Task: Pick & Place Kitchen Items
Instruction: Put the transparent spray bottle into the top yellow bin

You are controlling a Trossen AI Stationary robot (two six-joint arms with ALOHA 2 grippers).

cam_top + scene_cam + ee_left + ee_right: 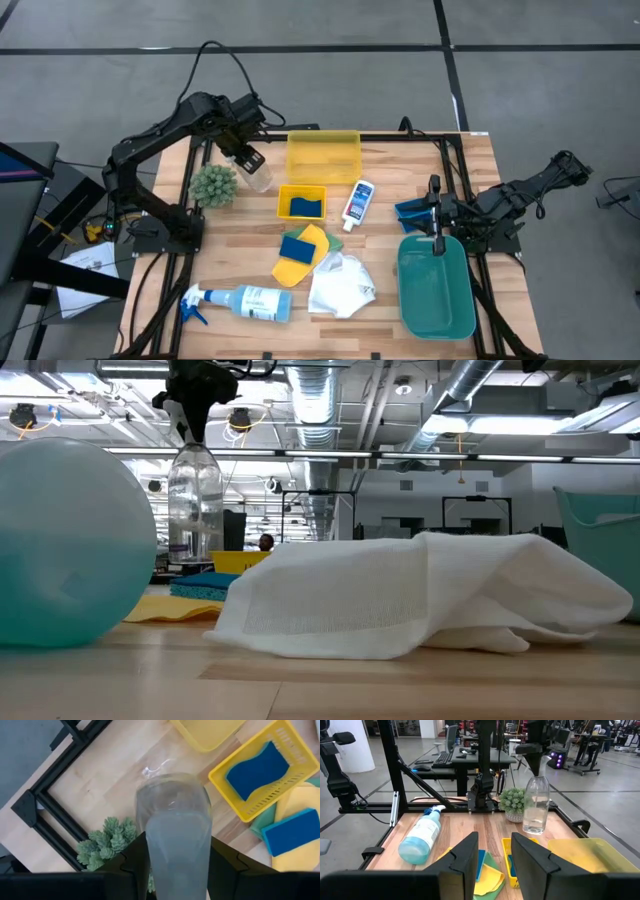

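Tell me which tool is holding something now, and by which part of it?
The left tool holds the clear bottle upright by its top, near the plant. The right tool holds nothing.

The light wooden table (250,235) carries everything. Just beside the left gripper (247,158) stands a small green bushy plant (214,185), with a large yellow tray (323,155) near on its other side. Farther from it sit a small yellow tray (301,202), a small white blue-labelled bottle (358,203), a yellow cloth (296,268), a white cloth (340,285) and a lying blue-white spray bottle (245,302). A teal bin (436,287) rests just beside the right gripper (434,208).
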